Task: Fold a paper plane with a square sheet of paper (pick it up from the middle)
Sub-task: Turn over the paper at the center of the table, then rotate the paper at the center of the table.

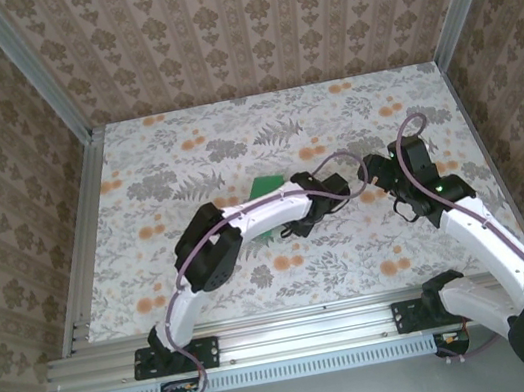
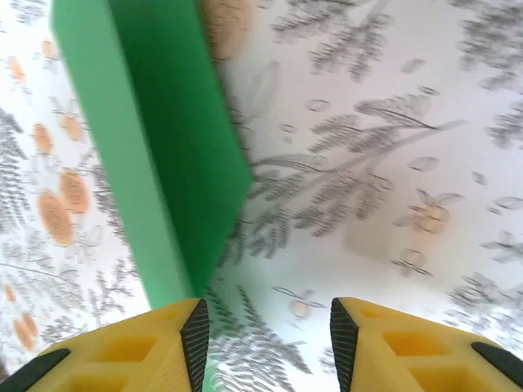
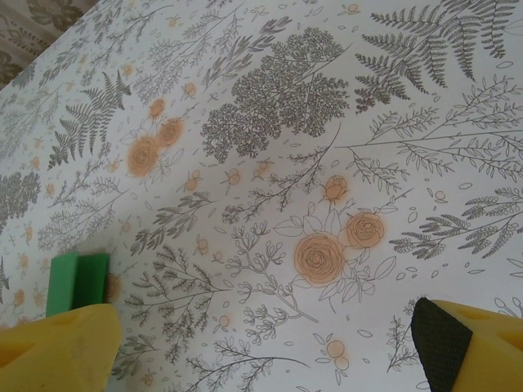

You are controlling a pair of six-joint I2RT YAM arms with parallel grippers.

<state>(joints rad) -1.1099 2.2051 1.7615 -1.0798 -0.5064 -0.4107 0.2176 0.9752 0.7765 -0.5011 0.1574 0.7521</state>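
The bright green sheet of paper [image 1: 266, 187] lies on the floral table near the middle, partly hidden under my left forearm. In the left wrist view the paper [image 2: 155, 139] looks folded, with a lighter and a darker face meeting along a crease. My left gripper [image 2: 270, 335] is open low over the table, and its left finger [image 2: 131, 351] is at the paper's near tip. From above, the left gripper [image 1: 292, 223] sits just right of the paper. My right gripper [image 1: 377, 176] hovers further right, open and empty [image 3: 265, 359]. Its view catches the paper [image 3: 78, 282] at the far left.
The floral tabletop [image 1: 184, 159] is walled by patterned panels on three sides, with aluminium rails [image 1: 80, 258] along its edges. The two wrists are close together near the table's middle right.
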